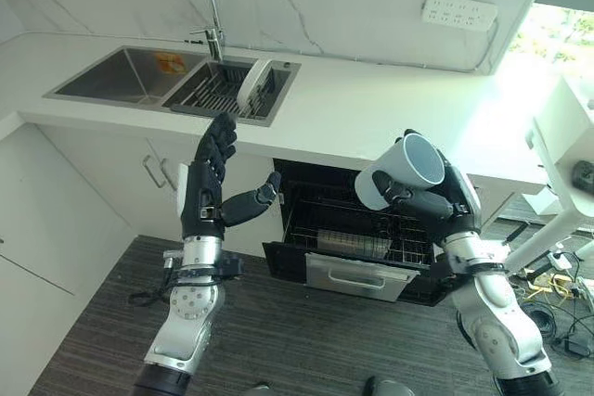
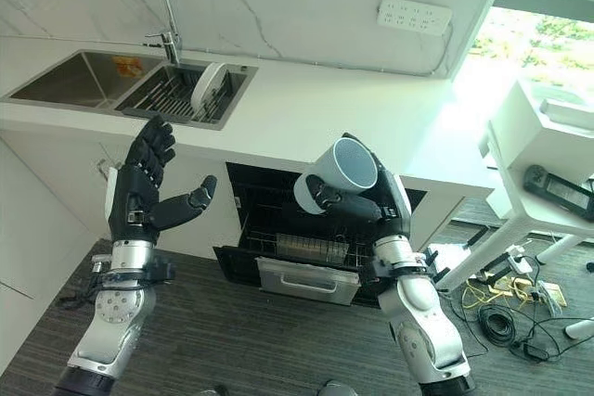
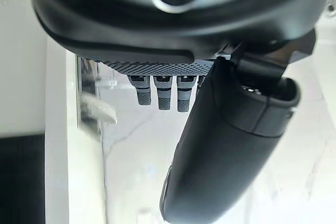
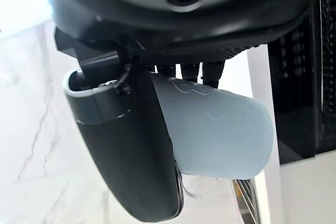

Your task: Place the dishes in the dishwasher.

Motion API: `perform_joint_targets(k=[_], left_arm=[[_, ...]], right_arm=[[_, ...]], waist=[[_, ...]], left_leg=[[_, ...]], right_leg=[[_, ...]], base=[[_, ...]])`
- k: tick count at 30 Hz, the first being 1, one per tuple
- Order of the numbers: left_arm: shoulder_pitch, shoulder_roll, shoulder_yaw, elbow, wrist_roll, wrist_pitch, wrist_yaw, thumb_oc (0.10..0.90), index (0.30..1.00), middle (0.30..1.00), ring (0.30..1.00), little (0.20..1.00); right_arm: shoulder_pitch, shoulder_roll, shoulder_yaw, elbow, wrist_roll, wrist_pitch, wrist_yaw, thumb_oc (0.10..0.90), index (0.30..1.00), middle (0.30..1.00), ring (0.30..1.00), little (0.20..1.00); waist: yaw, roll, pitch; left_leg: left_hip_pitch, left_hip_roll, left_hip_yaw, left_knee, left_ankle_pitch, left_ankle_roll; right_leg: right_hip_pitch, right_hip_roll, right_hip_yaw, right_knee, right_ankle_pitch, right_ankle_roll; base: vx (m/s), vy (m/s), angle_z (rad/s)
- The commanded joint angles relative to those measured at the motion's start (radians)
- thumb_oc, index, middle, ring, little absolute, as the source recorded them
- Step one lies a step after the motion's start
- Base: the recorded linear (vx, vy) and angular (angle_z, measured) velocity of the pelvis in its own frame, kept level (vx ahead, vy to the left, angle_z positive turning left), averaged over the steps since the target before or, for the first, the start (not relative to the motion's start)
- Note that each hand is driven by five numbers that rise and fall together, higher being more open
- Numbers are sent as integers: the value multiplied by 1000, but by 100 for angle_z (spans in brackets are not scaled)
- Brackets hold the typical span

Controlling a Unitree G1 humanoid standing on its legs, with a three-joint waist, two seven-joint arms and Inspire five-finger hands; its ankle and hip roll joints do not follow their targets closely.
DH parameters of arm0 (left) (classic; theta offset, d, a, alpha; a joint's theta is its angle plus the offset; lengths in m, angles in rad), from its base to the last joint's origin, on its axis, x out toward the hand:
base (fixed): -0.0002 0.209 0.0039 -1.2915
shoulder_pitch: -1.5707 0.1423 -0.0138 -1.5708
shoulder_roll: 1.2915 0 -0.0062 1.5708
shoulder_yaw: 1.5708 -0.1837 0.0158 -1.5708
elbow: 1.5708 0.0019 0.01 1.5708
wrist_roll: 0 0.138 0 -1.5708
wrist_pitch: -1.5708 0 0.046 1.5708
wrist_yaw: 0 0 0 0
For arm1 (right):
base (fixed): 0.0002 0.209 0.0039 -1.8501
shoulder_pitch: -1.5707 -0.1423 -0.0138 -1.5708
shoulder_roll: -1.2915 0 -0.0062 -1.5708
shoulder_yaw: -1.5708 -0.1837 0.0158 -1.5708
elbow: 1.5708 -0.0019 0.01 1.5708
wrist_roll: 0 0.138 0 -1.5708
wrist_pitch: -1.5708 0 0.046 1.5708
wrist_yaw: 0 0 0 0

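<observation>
My right hand point(image 1: 444, 199) is shut on a pale blue-white cup point(image 1: 401, 172), held tilted with its mouth facing up and away, above the open dishwasher point(image 1: 362, 229). The right wrist view shows the cup point(image 4: 215, 135) clasped between thumb and fingers point(image 4: 189, 69). The dishwasher's lower rack point(image 2: 306, 249) is pulled out over the lowered door and holds a cutlery basket. A white plate point(image 1: 251, 85) stands on edge in the sink's drainer point(image 1: 212, 90). My left hand point(image 1: 209, 187) is raised and open in front of the cabinet, left of the dishwasher, holding nothing.
A steel sink point(image 1: 121, 76) with a tall tap point(image 1: 212, 6) is set in the white counter point(image 1: 371, 108). A wall socket strip point(image 1: 458, 12) is at the back right. A white table point(image 2: 548, 136) with cables on the floor beneath stands at the right.
</observation>
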Motion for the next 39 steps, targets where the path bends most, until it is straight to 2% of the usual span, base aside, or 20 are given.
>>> perform_joint_targets(k=[1,2,6,12,16,17,21,23,29,31,35,37,39], left_arm=[[-72,34,15,-109,-67,7,-161,800,900,900,900,900],[-68,53,-2,-114,-45,63,-245,800,900,900,900,900],[-84,133,-42,-104,19,134,-384,800,900,900,900,900],[-173,211,-170,32,110,274,-449,800,900,900,900,900],[-211,207,-210,142,152,275,-415,800,900,900,900,900],[-253,197,-241,229,190,270,-358,800,900,900,900,900],[-293,174,-255,343,235,250,-274,800,900,900,900,900],[-328,149,-262,454,266,217,-214,800,900,900,900,900],[-335,90,-254,580,315,199,-158,800,900,900,900,900],[-335,71,-253,624,337,198,-157,800,900,900,900,900],[-335,39,-269,697,346,237,-203,800,900,900,900,900],[-338,23,-280,747,351,256,-240,800,900,900,900,900],[-340,2,-297,820,336,290,-331,800,900,900,900,900]], right_arm=[[-99,9,-84,-56,5,-136,5,400,300,300,300,300],[-92,6,-96,-53,4,-136,4,400,300,300,300,300],[-77,-22,-123,-54,14,-146,5,400,300,300,300,300],[-98,-80,-128,-55,65,-135,36,400,300,300,300,300],[-111,-101,-122,-55,81,-124,57,400,300,300,300,300],[-125,-117,-122,-53,93,-107,74,400,300,300,300,300],[-135,-123,-120,-58,104,-85,92,400,300,300,300,300],[-153,-122,-118,-67,110,-57,101,400,300,300,300,300],[-167,-118,-118,-73,114,-10,133,400,300,300,300,300],[-170,-119,-117,-78,116,1,139,400,300,300,300,300],[-174,-115,-115,-94,118,25,147,400,300,300,300,300],[-179,-115,-114,-98,121,37,150,400,300,300,300,300],[-186,-122,-115,-108,132,58,153,400,300,300,300,300]], waist=[[-8,8,-19],[-17,15,-14],[-48,35,-4],[-108,69,3],[-132,79,5],[-151,87,4],[-166,89,-4],[-181,90,-12],[-199,95,-23],[-204,96,-26],[-214,98,-28],[-220,99,-31],[-231,102,-31]], left_leg=[[50,12,-96,50,-175,1],[51,13,-90,50,-173,1],[49,19,-69,50,-167,0],[46,33,-20,50,-160,-4],[56,37,2,50,-167,-6],[63,37,20,50,-168,-6],[71,37,36,50,-170,-6],[77,37,46,50,-172,-9],[87,35,62,50,-176,-10],[88,33,66,50,-176,-9],[92,34,75,50,-177,-9],[94,34,79,50,-177,-9],[97,35,88,50,-177,-9]], right_leg=[[66,8,55,-48,-71,62],[61,12,64,-48,-68,62],[42,19,91,-48,-59,66],[8,33,137,-48,-49,66],[6,38,156,-48,-56,68],[7,40,172,-48,-57,68],[8,41,182,-48,-59,69],[8,40,190,-48,-59,70],[9,43,203,-48,-63,65],[9,44,207,-48,-63,64],[10,46,214,-48,-64,65],[9,47,216,-48,-63,65],[7,48,221,-48,-62,66]], base=[[14,4,-24],[9,11,-23],[6,22,-16],[-15,48,-25],[10,56,-18],[5,91,-27],[14,42,-20],[29,35,-8],[23,31,-6],[0,0,0],[25,17,-5],[25,21,-3],[29,27,-4]])
